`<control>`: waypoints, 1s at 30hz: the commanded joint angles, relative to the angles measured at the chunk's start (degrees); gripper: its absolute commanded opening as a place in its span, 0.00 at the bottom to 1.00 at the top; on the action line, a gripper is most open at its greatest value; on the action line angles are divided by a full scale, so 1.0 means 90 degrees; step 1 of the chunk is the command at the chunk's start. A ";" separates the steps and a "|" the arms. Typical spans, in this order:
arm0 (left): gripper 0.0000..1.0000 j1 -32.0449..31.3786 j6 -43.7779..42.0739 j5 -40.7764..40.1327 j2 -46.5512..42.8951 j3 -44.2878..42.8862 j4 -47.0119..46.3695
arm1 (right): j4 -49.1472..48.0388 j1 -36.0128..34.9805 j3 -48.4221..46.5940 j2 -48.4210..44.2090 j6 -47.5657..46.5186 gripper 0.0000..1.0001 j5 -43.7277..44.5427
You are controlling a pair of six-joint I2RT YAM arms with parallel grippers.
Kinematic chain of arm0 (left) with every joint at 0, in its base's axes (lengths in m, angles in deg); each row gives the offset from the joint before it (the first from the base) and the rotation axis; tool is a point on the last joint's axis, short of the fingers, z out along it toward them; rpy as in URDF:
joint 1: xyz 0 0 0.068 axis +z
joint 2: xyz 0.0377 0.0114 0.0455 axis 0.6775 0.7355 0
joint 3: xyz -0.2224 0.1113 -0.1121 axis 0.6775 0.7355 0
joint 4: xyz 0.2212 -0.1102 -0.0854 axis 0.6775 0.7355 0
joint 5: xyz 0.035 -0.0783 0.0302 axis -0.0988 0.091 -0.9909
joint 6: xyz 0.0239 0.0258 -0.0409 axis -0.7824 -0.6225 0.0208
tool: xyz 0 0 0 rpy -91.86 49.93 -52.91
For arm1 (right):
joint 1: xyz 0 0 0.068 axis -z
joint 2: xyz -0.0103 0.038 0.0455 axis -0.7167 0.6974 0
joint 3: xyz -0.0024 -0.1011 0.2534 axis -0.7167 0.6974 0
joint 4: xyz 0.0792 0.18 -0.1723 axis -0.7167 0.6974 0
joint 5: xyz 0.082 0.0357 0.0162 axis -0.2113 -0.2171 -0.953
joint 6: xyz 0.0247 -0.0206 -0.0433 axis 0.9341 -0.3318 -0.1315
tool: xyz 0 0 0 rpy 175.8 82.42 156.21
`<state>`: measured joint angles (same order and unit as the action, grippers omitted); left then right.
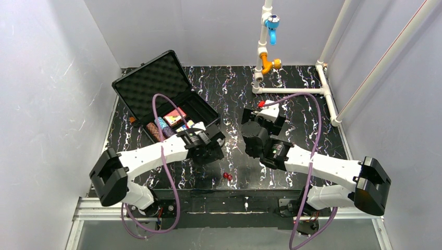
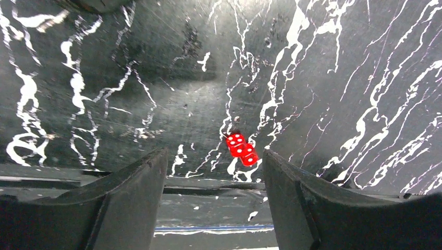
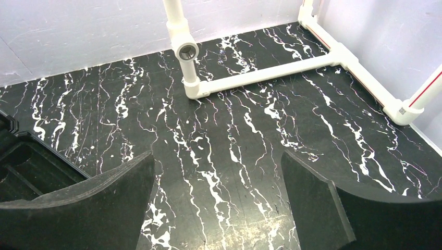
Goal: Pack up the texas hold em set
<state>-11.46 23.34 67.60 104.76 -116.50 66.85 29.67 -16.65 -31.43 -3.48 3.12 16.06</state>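
Pickup step: left claw [image 2: 213, 161] spread, aimed at red dice [image 2: 242, 149] by near edge of counter [image 2: 130, 78]. Right claw [image 3: 218, 166] spread, empty. Next: lower, pinch dice, carry to case [image 1: 151, 86].

The black marbled counter [image 1: 234, 88] carries the case [image 1: 151, 86] (lid open), red dice [image 1: 227, 176] and a white pipe frame [image 1: 292, 90].
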 commanded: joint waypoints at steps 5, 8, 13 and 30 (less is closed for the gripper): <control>0.62 -0.0662 0.1751 -0.0464 0.0897 -0.0517 0.0454 | -0.0413 -0.0112 0.0068 -0.0228 0.0120 0.98 0.0409; 0.60 -0.0765 0.1899 -0.0418 0.1163 -0.0597 0.0443 | -0.0472 -0.0123 0.0099 -0.0260 0.0091 0.98 0.0417; 0.58 -0.0935 0.2020 -0.0411 0.1432 -0.0741 0.0438 | -0.0473 -0.0133 0.0110 -0.0281 0.0082 0.98 0.0405; 0.43 -0.1066 0.1889 -0.0103 0.2032 -0.0809 0.0026 | -0.0512 -0.0162 0.0156 -0.0302 0.0042 0.98 0.0340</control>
<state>-20.75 40.17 67.03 122.57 -122.81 66.78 28.19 -17.75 -30.12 -4.66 2.84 16.74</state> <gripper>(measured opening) 0.444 0.981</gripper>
